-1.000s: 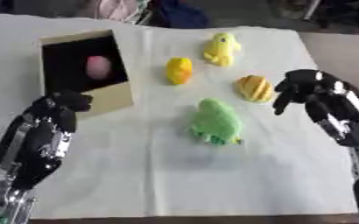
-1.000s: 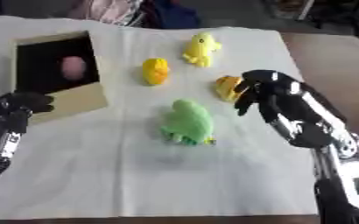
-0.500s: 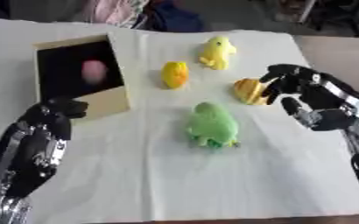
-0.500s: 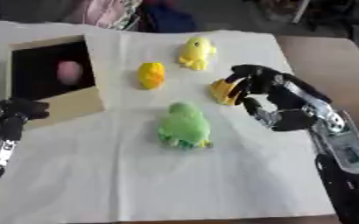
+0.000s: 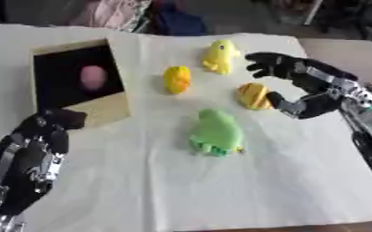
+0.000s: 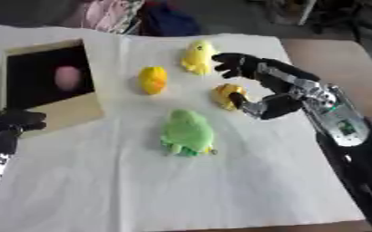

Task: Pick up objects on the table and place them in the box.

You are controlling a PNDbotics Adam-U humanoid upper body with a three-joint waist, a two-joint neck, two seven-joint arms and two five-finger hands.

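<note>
The right hand point(image 5: 300, 86) arches over the orange toy point(image 5: 252, 95), fingers spread, thumb beside it; the toy's long axis runs across the view.

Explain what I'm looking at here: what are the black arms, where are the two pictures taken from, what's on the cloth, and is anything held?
The black arms belong to a humanoid robot that a person steers. Both pictures come from a stereo camera in its head, looking down, so they show nearly the same scene. On the white cloth stands a box with a pink thing inside. Beside it lie a green toy, a yellow duck, a yellow-orange piece and an orange striped piece. The right hand arches open around the striped piece without closing on it. The left hand rests near the box, fingers curled, holding nothing.
</note>
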